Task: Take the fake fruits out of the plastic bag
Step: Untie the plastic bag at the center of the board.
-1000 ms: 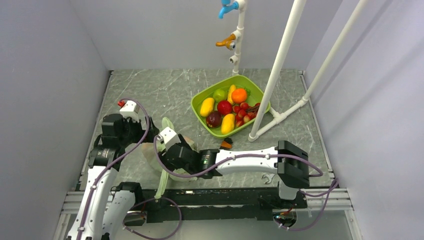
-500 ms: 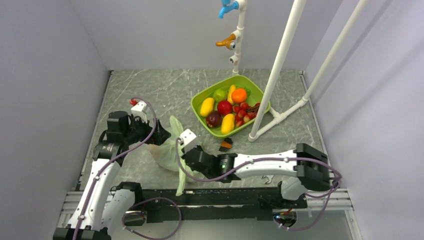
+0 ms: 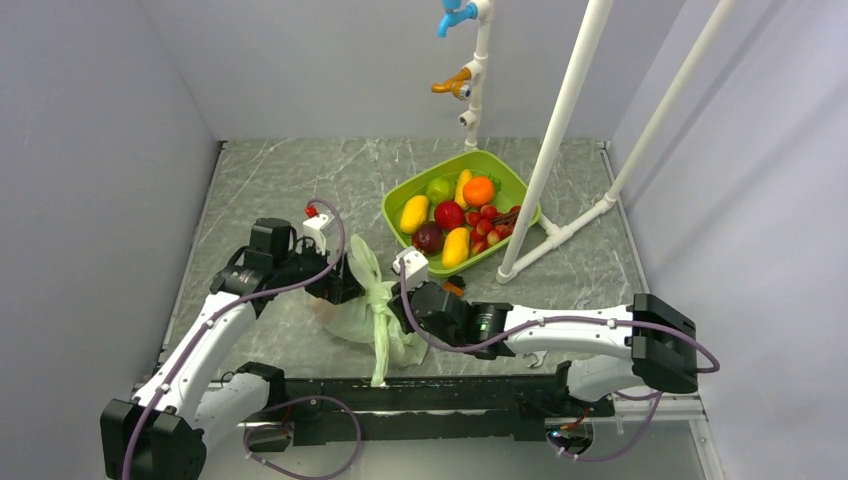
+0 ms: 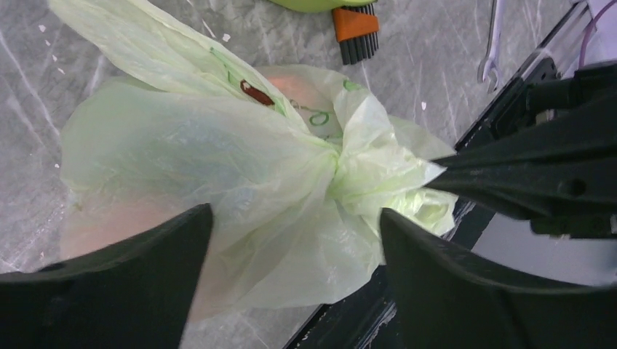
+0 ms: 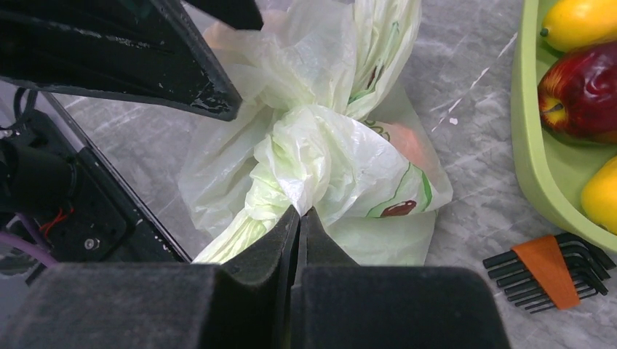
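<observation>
Thin pale-green film, limp and slick: the plastic bag sits betw. your right gripper, seemingly pinched on its knot, and left gripper, gaping wide. Grab bunched film.

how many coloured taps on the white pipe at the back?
2: a blue tap at the top edge, an orange tap below it. More may sit above the frame.

Tight around the bag: left gripper straddles it, fingers spread wide; right gripper pinches its knot from the right. Beyond, hex keys, tray and pipe post block far right. Room: bare table far left.
</observation>
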### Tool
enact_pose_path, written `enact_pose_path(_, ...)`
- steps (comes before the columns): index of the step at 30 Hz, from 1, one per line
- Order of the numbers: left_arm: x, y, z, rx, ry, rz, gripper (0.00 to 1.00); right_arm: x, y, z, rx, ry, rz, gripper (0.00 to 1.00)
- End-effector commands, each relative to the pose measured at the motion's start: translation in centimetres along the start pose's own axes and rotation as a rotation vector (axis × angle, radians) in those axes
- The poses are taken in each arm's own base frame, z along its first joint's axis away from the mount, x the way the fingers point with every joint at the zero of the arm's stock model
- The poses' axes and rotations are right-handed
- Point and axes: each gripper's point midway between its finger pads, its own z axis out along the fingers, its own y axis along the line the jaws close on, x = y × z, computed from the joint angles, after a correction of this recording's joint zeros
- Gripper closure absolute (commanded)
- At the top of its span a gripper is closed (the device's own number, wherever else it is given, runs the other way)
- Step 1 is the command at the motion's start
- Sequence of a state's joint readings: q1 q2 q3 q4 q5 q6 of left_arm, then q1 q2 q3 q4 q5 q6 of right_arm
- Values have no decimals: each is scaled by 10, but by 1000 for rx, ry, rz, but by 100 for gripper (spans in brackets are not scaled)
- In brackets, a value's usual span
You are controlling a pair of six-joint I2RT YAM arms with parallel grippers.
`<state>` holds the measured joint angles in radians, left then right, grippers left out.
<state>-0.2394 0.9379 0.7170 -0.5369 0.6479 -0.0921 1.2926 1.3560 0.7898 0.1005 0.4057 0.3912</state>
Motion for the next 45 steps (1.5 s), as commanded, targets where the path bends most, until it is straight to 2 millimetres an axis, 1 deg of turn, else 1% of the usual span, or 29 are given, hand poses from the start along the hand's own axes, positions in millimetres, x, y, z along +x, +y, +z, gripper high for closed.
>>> enact_pose_path(1,-3,-9,5,42,23,43,26,-31,9,-9,-82,-98,111,100)
enact_pose_path(2,-1,-7,7,31,40,37,35,-31,12,-9,-96,-96,113,100)
enact_pose_path(3,2,-6,9,20,58,31,41,-30,14,-9,-103,-90,117,100)
enact_pose_path(4,5,-3,12,6,77,25,44,-31,15,-8,-104,-83,119,100)
enact_pose_path(7,6,0,12,-15,95,21,47,-30,20,-4,-119,-70,105,100)
enact_pose_path(9,5,3,12,-34,89,24,48,-29,23,-1,-127,-61,94,100)
enact_pose_path(13,3,4,9,-57,81,29,53,-29,28,2,-144,-49,93,100)
enact_pose_path(14,2,6,7,-75,75,31,59,-27,30,2,-151,-47,96,100)
enact_pose_path(15,1,8,6,-86,65,39,74,-25,29,1,-153,-42,100,100)
enact_pose_path(18,-4,9,1,-114,38,45,99,-20,27,-3,-150,-29,105,100)
enact_pose_path(19,-5,10,0,-124,30,48,100,-19,25,-4,-148,-28,101,100)
enact_pose_path(20,-6,11,-1,-131,25,51,100,-18,24,-5,-147,-29,95,97)
enact_pose_path(22,-8,13,-2,-147,18,50,100,-17,23,-6,-156,-33,60,85)
enact_pose_path(23,-8,13,-2,-146,16,51,100,-20,21,-6,-144,-30,40,81)
enact_pose_path(24,-8,12,-2,-141,18,50,100,-22,18,-7,-118,-19,30,79)
enact_pose_path(25,-8,11,-2,-137,19,49,100,-27,16,-7,-99,-21,24,77)
enact_pose_path(26,-8,11,-2,-135,23,49,100,-31,14,-6,-80,-28,20,73)
enact_pose_path(28,-9,9,-3,-130,18,53,100,-39,14,-4,-68,-35,-7,67)
enact_pose_path(29,-9,8,-3,-128,11,56,100,-44,17,-2,-74,-41,-26,60)
enact_pose_path(30,-10,8,-4,-129,3,59,100,-46,19,0,-79,-39,-51,57)
enact_pose_path(31,-11,7,-5,-129,-5,62,100,-53,22,2,-85,-44,-70,52)
enact_pose_path(34,-14,7,-8,-139,-22,71,100,-62,28,11,-94,-56,-117,46)
enact_pose_path(36,-15,8,-9,-150,-28,74,100,-68,33,19,-95,-66,-141,44)
enact_pose_path(39,-16,9,-10,-159,-35,72,100,-67,33,31,-63,-45,-150,45)
enact_pose_path(42,-16,10,-11,-166,-39,73,100,-65,32,37,-52,-53,-138,50)
enact_pose_path(45,-17,9,-12,-165,-45,75,100,-59,31,41,-42,-39,-132,54)
